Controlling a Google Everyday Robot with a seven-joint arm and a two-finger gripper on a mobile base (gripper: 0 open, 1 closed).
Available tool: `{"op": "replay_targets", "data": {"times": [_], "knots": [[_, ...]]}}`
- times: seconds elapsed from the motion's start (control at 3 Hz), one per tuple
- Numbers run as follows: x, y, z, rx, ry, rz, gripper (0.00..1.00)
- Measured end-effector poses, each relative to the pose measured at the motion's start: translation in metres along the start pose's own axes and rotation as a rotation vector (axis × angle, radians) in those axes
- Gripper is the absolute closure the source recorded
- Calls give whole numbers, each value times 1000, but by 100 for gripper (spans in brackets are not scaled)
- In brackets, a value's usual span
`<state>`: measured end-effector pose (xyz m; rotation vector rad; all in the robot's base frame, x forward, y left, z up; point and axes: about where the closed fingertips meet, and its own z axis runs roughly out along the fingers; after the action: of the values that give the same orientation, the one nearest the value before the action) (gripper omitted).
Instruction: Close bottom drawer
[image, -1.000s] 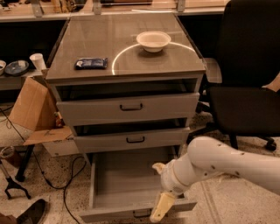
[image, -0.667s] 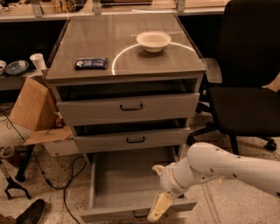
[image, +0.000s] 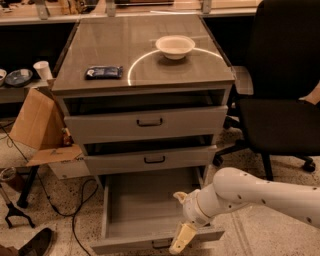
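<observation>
The bottom drawer (image: 145, 210) of the grey cabinet stands pulled far out, its deep grey tray empty. Its low front (image: 125, 245) with a small dark handle (image: 161, 244) is at the picture's lower edge. My gripper (image: 181, 217) hangs at the end of the white arm (image: 260, 195) over the drawer's right front corner. One cream finger (image: 181, 238) points down across the drawer front, the other (image: 180, 196) sits higher over the tray. The fingers are spread apart and hold nothing.
The middle drawer (image: 150, 159) and top drawer (image: 145, 122) stand slightly open. A white bowl (image: 175, 46) and a dark packet (image: 103, 72) lie on the cabinet top. A black office chair (image: 280, 100) stands right, a cardboard box (image: 37, 125) and cables left.
The arm and gripper have moved down a little. The drawer has not visibly moved.
</observation>
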<state>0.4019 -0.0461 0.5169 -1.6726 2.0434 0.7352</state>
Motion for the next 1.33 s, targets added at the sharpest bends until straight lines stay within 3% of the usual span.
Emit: {"op": "replay_targets", "data": {"times": [0.33,0.67,1.0,1.33], "knots": [[46,-18,35,-17,-36,10,0],[107,-32,76,-41,-79,49,0],[161,-37,109,-66,-127,110,19],[198,-38,128,-70,-176,163,42]]}}
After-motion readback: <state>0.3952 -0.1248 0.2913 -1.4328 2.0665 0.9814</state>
